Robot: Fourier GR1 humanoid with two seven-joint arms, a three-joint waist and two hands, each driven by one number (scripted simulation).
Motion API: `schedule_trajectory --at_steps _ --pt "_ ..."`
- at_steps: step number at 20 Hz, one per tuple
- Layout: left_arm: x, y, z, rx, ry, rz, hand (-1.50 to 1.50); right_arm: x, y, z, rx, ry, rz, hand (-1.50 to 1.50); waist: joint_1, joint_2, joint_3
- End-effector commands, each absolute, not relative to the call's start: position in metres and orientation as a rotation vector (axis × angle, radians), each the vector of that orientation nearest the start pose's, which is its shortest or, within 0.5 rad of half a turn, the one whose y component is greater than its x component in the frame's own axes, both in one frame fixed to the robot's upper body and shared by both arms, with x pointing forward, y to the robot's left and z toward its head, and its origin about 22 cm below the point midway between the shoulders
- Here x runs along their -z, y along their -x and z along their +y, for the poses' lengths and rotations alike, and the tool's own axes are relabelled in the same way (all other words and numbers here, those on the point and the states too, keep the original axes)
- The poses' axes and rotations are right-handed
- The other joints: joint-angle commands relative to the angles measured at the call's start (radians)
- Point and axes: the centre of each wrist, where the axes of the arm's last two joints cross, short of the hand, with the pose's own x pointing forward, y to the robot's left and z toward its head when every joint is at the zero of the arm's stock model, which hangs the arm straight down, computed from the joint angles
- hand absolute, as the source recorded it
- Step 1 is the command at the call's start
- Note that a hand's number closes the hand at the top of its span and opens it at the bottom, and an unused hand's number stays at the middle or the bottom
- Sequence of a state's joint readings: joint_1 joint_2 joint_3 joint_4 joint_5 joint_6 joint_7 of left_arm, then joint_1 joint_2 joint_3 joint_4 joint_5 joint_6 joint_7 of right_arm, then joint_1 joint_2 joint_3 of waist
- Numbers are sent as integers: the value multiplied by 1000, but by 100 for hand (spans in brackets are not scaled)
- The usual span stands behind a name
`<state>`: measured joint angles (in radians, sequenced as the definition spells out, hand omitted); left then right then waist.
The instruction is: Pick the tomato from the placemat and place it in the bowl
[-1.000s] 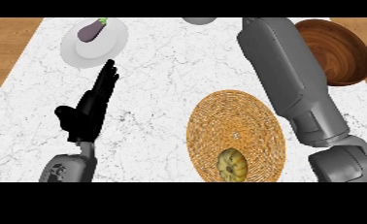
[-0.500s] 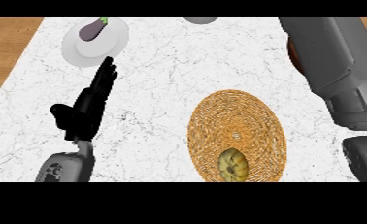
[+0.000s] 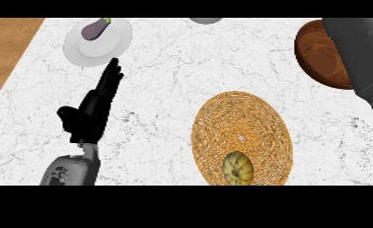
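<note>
Missing the right hand altogether: only a grey forearm [image 3: 354, 54] showing, running off the right edge and the top. Covering the right part of the bowl [image 3: 322, 54], so hiding that side of its rim and inside. Cutting off a small grey thing [image 3: 206, 20] at the top edge, too little showing to name it. Clipping the lower rim of the placemat [image 3: 241, 135] at the bottom edge, along with the underside of the yellowish-green thing [image 3: 238, 168] lying on it; too blurred to tell as a tomato. Cropping the left forearm [image 3: 68, 171] at the bottom edge too.
</note>
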<state>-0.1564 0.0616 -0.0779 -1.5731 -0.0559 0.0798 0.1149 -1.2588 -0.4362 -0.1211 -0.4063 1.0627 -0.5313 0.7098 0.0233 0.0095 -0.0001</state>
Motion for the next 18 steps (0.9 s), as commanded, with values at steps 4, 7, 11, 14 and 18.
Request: schedule_trajectory --at_steps 4,7,11,14,18 --pt "-36 -270 203 134 -45 -1611 0 -172 -467 -298 -69 1568 -1027 150 11 3 1" --pt "-45 -277 200 140 -52 -1610 0 -172 -461 -323 -66 1600 -991 150 16 6 1" --pt "-25 -269 200 137 -59 -1595 0 -141 -443 -361 -82 1586 -965 150 5 2 1" --pt "-33 -276 214 137 -41 -1596 0 -127 -432 -379 -71 1557 -926 150 10 5 2" --pt "-31 -279 204 135 -39 -1596 0 -115 -425 -389 38 1380 -940 150 17 10 4"
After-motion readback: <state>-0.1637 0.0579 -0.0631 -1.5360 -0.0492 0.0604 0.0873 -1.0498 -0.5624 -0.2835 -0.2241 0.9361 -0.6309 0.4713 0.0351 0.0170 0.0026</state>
